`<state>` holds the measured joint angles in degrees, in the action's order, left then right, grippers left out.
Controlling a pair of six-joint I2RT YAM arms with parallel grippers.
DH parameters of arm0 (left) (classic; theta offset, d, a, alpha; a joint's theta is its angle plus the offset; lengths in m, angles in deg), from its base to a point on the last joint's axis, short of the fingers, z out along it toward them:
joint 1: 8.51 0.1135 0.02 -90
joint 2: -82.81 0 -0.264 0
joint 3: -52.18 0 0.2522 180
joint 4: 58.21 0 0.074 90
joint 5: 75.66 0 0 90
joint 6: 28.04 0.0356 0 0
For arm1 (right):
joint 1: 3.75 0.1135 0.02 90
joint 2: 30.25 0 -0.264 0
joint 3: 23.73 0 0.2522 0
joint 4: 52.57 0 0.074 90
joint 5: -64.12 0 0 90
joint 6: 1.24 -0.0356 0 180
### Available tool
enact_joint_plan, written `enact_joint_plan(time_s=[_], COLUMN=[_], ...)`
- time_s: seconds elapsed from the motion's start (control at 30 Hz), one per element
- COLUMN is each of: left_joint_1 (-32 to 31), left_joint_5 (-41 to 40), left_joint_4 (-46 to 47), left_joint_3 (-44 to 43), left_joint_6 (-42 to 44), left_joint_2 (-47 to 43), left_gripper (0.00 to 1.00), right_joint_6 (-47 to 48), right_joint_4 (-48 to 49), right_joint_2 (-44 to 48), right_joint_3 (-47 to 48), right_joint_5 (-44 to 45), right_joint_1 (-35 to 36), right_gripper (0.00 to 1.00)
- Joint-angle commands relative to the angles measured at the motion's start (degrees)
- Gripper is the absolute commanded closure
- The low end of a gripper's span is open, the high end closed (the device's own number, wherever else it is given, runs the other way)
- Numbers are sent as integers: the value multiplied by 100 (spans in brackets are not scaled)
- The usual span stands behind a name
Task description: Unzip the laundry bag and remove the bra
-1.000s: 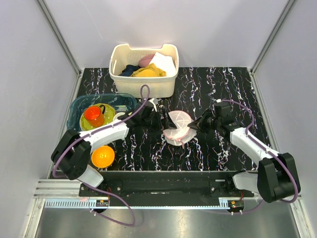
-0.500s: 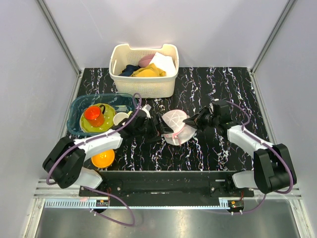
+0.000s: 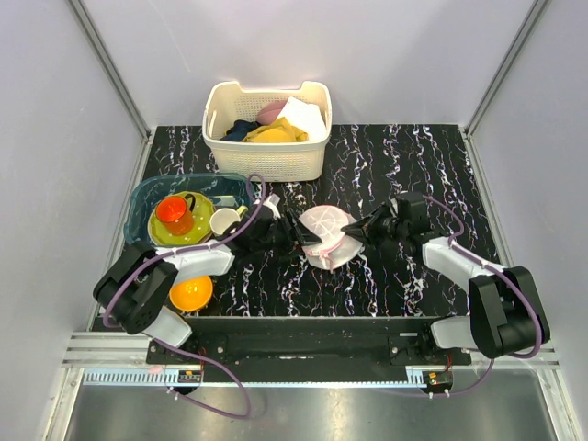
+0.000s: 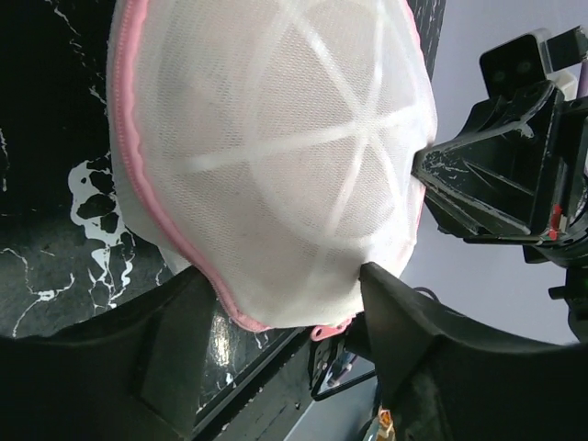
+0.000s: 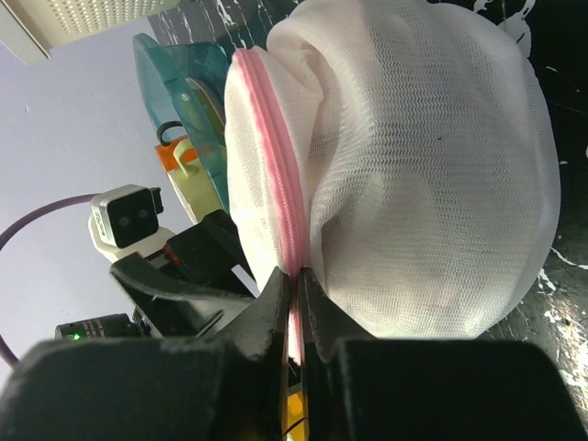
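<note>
The laundry bag (image 3: 327, 235), a white mesh dome with a pink zip rim, sits at mid-table between my two grippers. My left gripper (image 3: 296, 235) is on its left side. In the left wrist view the bag (image 4: 276, 147) fills the frame and my left gripper (image 4: 285, 276) has its jaws wide, pressed on either side of the bag's lower edge. My right gripper (image 3: 358, 230) is at the bag's right side. In the right wrist view my right gripper (image 5: 296, 274) is pinched shut on the pink zip rim (image 5: 276, 156). The bra is hidden; only a faint pink tint shows through the mesh.
A white slatted basket (image 3: 266, 152) of clothes stands at the back. A teal tub (image 3: 147, 195) at the left holds a green plate and a red cup (image 3: 173, 214), with a white cup (image 3: 223, 220) beside it. An orange bowl (image 3: 190, 290) lies near the left arm.
The right gripper is still closed on the bag's rim. The left gripper is still at the bag's left side. The bag has turned and looks rounder.
</note>
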<state>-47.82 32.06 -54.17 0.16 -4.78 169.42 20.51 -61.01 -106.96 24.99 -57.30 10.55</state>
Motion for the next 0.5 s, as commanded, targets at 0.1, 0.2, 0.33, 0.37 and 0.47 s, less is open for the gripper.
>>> enact_joint_plan(time_s=[0.1, 0.2, 0.33, 0.37, 0.47], left_joint_1=[143, 152, 152, 152, 143], left_joint_5=[-382, -541, -620, -638, -638], left_joint_4=[-1051, -1831, -2236, -2307, -2343], left_joint_3=[-575, -1190, -1438, -1499, -1509], left_joint_6=[501, 890, 917, 908, 803], left_joint_2=[-408, -566, -742, -742, -759], left_gripper=[74, 92, 100, 100, 100], right_joint_6=[669, 1225, 2060, 2139, 2228], right_joint_4=[-310, -1602, -2910, -3062, -3195], right_joint_2=[410, 989, 1790, 1860, 1914], right_joint_3=[1, 326, 906, 1177, 1486], right_joint_5=[160, 879, 1664, 1822, 2157], right_joint_1=[-24, -33, 142, 421, 1080], right_gripper=[46, 35, 37, 38, 39])
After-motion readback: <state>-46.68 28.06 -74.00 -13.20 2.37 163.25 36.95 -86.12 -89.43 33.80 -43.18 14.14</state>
